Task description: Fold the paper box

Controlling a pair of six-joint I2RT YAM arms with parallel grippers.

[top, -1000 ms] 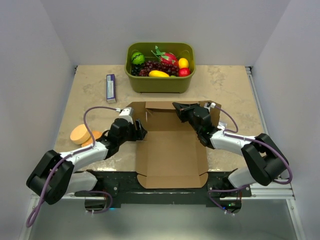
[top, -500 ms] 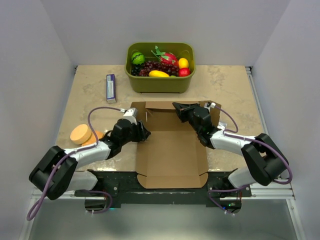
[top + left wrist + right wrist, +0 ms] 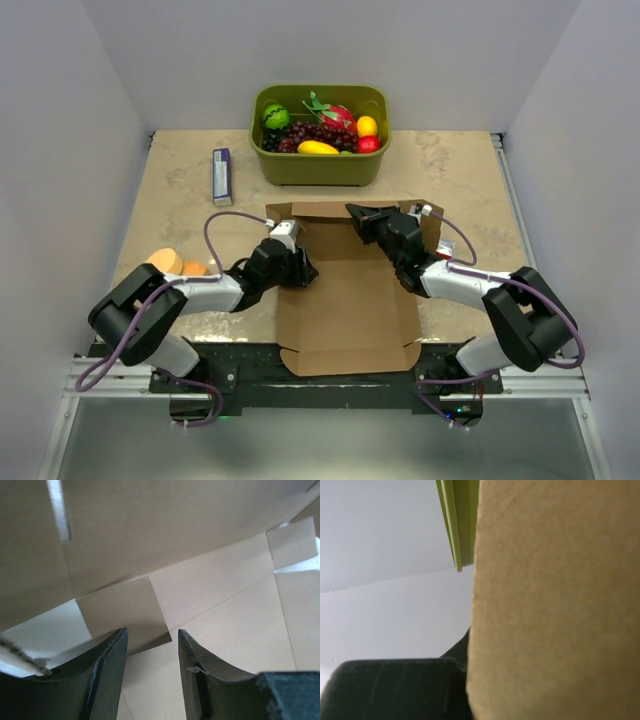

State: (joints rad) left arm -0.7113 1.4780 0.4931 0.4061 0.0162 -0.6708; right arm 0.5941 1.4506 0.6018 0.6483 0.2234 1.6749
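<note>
Brown cardboard, the paper box (image 3: pixel 345 305) lies mostly flat on the table (image 3: pixel 455 170) between the 2 arms. Its long axis runs from the arm bases toward the green tub (image 3: pixel 320 168), and only the far wall and the flaps at the far corners stand up.

The left claw (image 3: pixel 305 272) sits over the box's left edge, toward the far-left corner and pointing inward across the panel. In the left wrist view its 2 fingers (image 3: pixel 107 675) are parted about halfway with nothing between them. A small square flap (image 3: pixel 120 612) lies just ahead of the gap, a little to the left of its centre line and slightly lifted off the floor panel.

The right claw (image 3: pixel 358 222) is at the far wall, right of its middle. It is closed, and in its wrist view cardboard fills the frame hard against 1 finger (image 3: pixel 395 690), so it appears to be pinching a raised part of the box.

The left arm is plainly the nearer one to that square flap. The coming move likely turns on this: the flap lies forward of the left claw and a touch left, so a short advance would bring it between the fingers.
</note>
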